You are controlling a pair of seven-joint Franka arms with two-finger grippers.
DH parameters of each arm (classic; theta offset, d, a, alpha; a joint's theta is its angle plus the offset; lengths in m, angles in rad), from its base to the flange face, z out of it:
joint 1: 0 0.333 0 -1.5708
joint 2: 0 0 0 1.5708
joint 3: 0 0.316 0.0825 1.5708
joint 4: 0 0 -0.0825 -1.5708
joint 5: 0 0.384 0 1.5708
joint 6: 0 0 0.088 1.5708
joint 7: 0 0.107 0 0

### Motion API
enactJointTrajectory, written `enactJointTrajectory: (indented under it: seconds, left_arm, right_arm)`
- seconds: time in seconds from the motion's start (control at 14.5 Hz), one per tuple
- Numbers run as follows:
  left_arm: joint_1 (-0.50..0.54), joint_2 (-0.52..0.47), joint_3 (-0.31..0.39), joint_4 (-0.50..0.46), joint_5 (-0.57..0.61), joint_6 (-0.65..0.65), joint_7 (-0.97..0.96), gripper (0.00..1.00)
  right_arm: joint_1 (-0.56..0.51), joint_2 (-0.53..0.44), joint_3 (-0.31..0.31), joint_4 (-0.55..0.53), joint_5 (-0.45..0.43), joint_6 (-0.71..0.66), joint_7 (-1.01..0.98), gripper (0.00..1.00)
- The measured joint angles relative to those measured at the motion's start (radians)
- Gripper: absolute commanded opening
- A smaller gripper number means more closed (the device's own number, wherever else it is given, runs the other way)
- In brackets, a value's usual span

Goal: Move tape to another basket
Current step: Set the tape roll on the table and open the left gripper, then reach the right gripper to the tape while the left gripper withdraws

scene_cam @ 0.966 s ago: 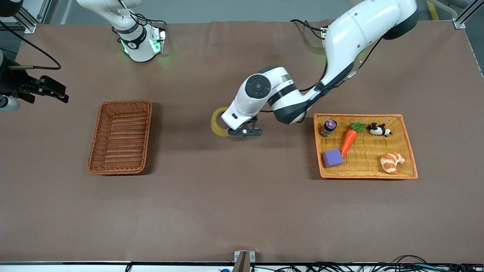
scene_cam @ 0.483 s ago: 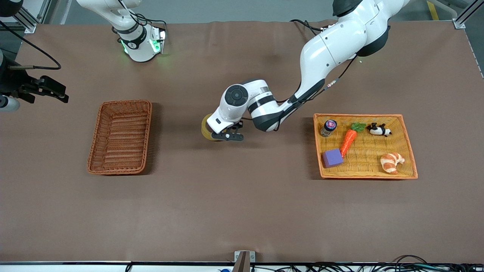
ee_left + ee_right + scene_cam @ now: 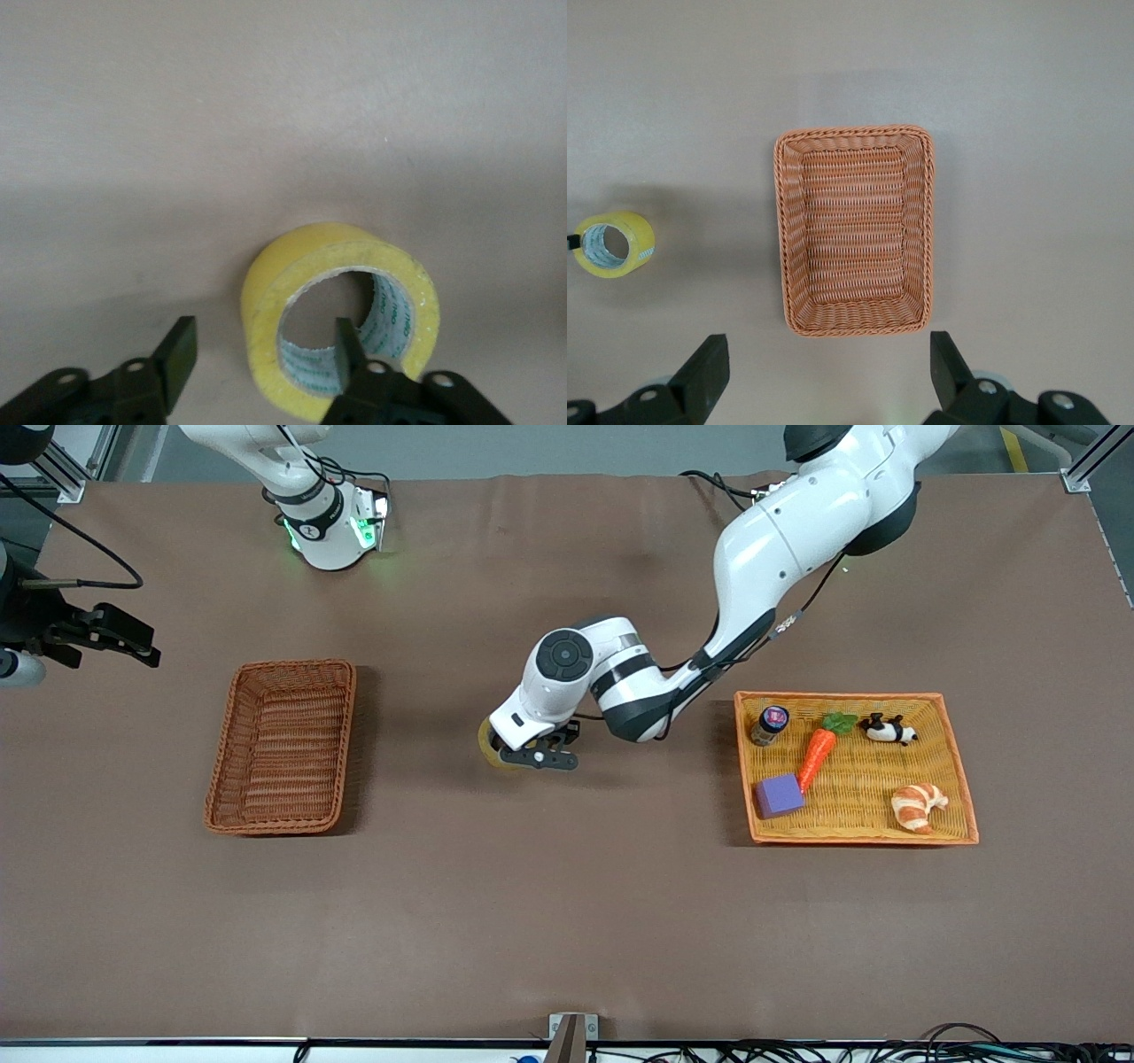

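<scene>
The yellowish tape roll (image 3: 301, 266) lies flat on the brown table, about midway between the basket and the tray. In the front view the tape (image 3: 487, 744) peeks out from under the left hand. My left gripper (image 3: 263, 354) (image 3: 524, 758) is open: one finger is inside the ring, the other outside with a gap, and the roll's wall is between them. The reddish-brown wicker basket (image 3: 282, 746) (image 3: 855, 228) lies empty toward the right arm's end. My right gripper (image 3: 828, 376) (image 3: 133, 642) is open and empty, waiting high over that end of the table. The tape also shows in the right wrist view (image 3: 614, 244).
An orange-yellow flat tray (image 3: 961, 779) toward the left arm's end holds a toy carrot (image 3: 817, 753), a purple block (image 3: 780, 794), a croissant (image 3: 918, 806), a panda toy (image 3: 889, 730) and a small jar (image 3: 770, 724). Bare brown table lies between tape and basket.
My left gripper carried the tape from nearer the tray toward the basket's end, then shifted slightly nearer the front camera. The right arm has not moved.
</scene>
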Motion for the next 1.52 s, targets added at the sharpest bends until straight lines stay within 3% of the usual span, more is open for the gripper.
enactJointTrajectory:
  seconds: [0.28, 0.48, 0.69, 0.83, 1.17, 1.31, 1.52]
  left_arm:
    - [0.06, -0.208, -0.017, -0.021, 0.001, -0.299, 0.008, 1.0]
    - [0.123, -0.355, 0.01, -0.048, -0.073, -0.365, 0.085, 1.0]
    - [0.214, -0.428, 0.033, -0.064, -0.153, -0.395, 0.22, 1.0]
    - [0.218, -0.478, 0.12, -0.065, -0.221, -0.41, 0.34, 1.0]
    - [0.146, -0.643, 0.403, -0.077, -0.363, -0.426, 0.566, 1.0]
    - [0.164, -0.718, 0.452, -0.113, -0.401, -0.433, 0.652, 1.0]
    - [0.273, -0.828, 0.462, -0.192, -0.445, -0.435, 0.789, 1.0]
  right_arm:
    - [0.004, 0.016, 0.028, -0.005, 0.023, 0.032, -0.001, 1.0]
    - [0.01, 0.074, 0.118, -0.011, 0.03, 0.079, 0.002, 1.0]
    - [0.021, 0.168, 0.215, -0.023, 0.03, 0.201, 0.067, 1.0]
    - [0.062, 0.231, 0.255, -0.047, 0.025, 0.305, 0.153, 1.0]
    - [0.237, 0.402, 0.269, -0.094, -0.043, 0.493, 0.366, 1.0]
    - [0.283, 0.474, 0.269, -0.098, -0.088, 0.553, 0.417, 1.0]
    - [0.325, 0.544, 0.269, -0.151, -0.123, 0.676, 0.456, 1.0]
